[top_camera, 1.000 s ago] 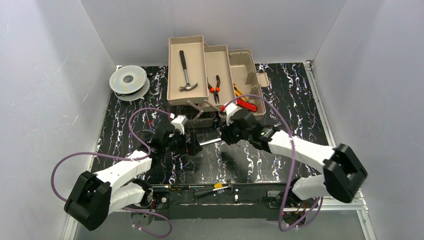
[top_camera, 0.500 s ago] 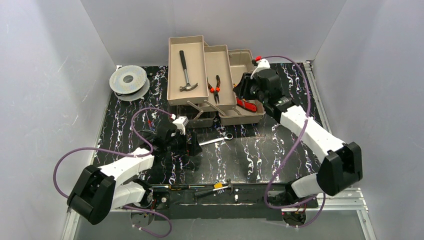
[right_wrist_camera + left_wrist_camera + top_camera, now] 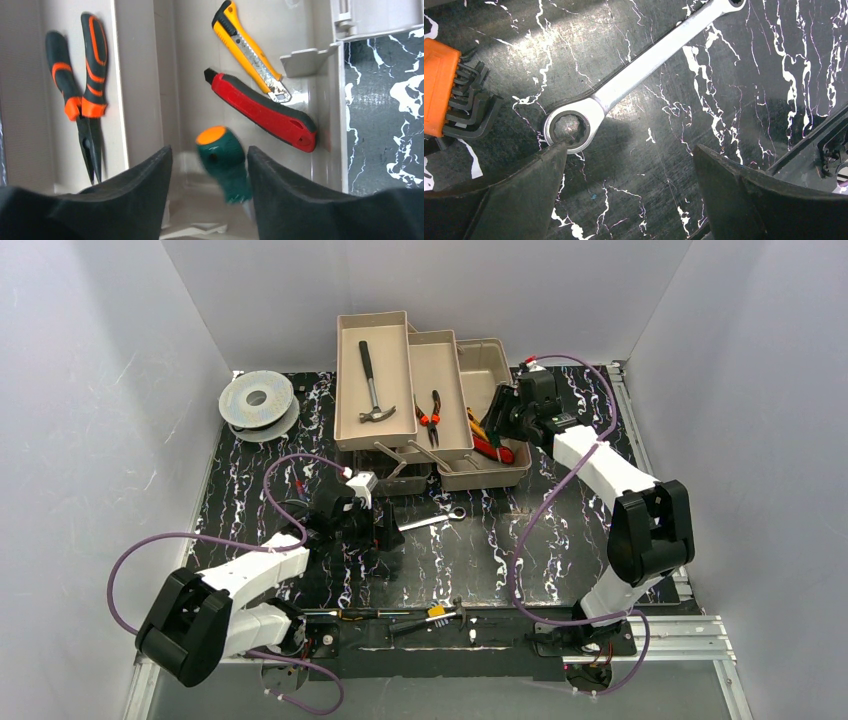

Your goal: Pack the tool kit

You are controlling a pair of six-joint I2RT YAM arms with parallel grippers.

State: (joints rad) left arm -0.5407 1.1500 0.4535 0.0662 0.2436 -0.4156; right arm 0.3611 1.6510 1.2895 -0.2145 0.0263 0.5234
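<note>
Toolbox (image 3: 440, 365): at the far middle of the table (image 3: 560, 540), trays folded out. Hammer (image 3: 372, 390) in the left tray, pliers (image 3: 80, 95) in the middle one. My right gripper (image 3: 209, 152) hangs over the base compartment, jaws apart. A blurred green handle (image 3: 222, 165) with an orange cap shows between my fingers, with a gap on one side. Yellow knife (image 3: 247, 50) and red knife (image 3: 262, 112) lie in that compartment. My left gripper (image 3: 629, 146) is spread wide, low over the table, one fingertip just beside the ring end of the wrench (image 3: 644, 70). Orange hex-key set (image 3: 454, 100) nearby.
</note>
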